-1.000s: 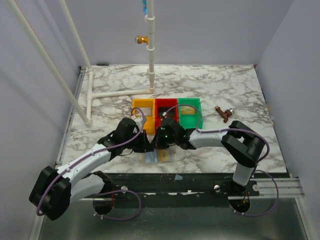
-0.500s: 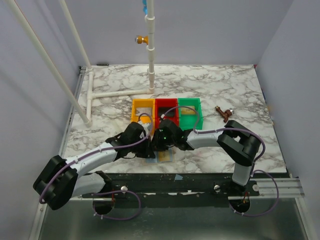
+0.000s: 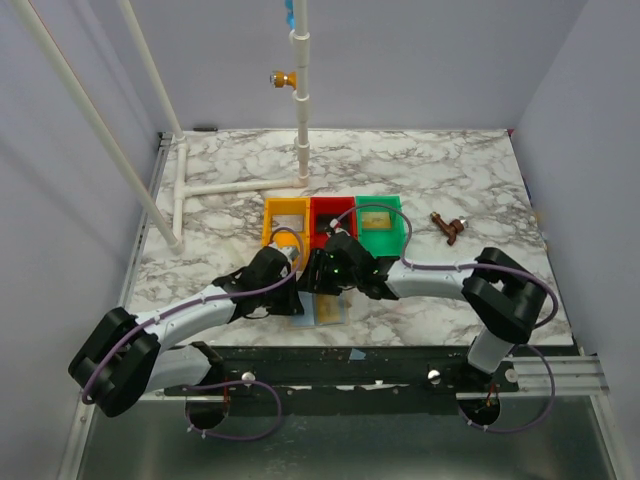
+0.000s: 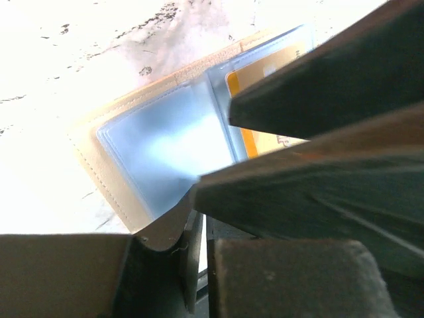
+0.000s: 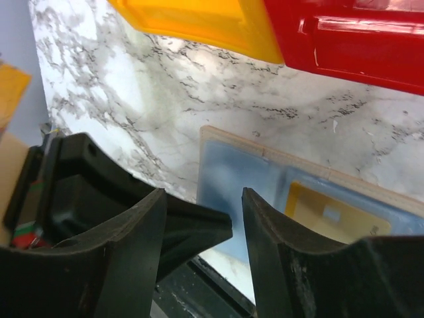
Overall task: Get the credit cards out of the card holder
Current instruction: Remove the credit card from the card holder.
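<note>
I see the card holder (image 3: 318,311) lying open on the marble counter (image 3: 420,170) near its front edge, just in front of the yellow tray (image 3: 284,220) and red tray (image 3: 331,222). My left wrist view shows its clear blue sleeves and stitched tan rim; a yellow card (image 4: 265,69) sits inside. The left hand (image 4: 212,142) is at the holder's edge. The right hand (image 5: 202,218) hovers spread above it.

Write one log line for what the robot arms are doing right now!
card holder: open on table | yellow card: inside | left gripper: at holder's edge | right gripper: open above holder
</note>
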You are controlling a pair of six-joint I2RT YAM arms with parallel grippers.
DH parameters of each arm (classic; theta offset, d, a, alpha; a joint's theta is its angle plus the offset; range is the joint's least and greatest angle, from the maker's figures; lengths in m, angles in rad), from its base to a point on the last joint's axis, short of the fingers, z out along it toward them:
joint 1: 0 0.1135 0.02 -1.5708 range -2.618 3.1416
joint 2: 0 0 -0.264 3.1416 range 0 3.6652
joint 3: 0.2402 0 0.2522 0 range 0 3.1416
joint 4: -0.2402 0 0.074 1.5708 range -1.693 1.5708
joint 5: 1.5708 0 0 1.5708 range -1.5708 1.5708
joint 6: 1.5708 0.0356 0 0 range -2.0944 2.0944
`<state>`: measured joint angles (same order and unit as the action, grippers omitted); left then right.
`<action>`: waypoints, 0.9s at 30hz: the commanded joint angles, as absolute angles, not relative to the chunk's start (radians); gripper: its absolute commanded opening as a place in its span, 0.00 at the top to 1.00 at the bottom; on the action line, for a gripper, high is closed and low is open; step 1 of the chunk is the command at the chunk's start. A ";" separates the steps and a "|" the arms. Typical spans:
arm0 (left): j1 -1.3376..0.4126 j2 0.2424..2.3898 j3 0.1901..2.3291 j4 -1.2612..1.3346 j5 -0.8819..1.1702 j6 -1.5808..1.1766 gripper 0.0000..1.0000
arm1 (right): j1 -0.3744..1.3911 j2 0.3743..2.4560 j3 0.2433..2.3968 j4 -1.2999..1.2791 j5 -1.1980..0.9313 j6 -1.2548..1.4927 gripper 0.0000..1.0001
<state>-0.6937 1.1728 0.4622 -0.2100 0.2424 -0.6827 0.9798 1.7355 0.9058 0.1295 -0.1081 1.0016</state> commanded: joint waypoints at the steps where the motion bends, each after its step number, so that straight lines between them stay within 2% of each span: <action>1: -0.687 1.182 0.468 -0.164 0.207 -0.700 0.88 | 0.991 1.644 0.863 0.074 -0.033 0.980 0.45; 5: -0.681 1.189 0.479 -0.141 0.246 -0.704 0.83 | 0.991 1.603 0.829 0.016 -0.004 0.967 0.45; 8: -0.673 1.204 0.481 -0.099 0.298 -0.724 0.79 | 0.991 1.578 0.805 -0.041 0.050 0.951 0.55; 16: -0.648 1.275 0.466 0.048 0.411 -0.778 0.68 | 0.991 1.518 0.760 -0.133 0.136 0.916 0.67; 27: -0.632 1.367 0.463 0.117 0.450 -0.790 0.66 | 0.993 1.561 0.762 -0.141 0.133 0.899 0.80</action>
<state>-0.6422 1.3418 0.4633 0.0490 0.4026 -0.7765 0.9836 1.5402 0.7708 -0.1154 0.1009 0.9146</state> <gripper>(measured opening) 0.325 0.218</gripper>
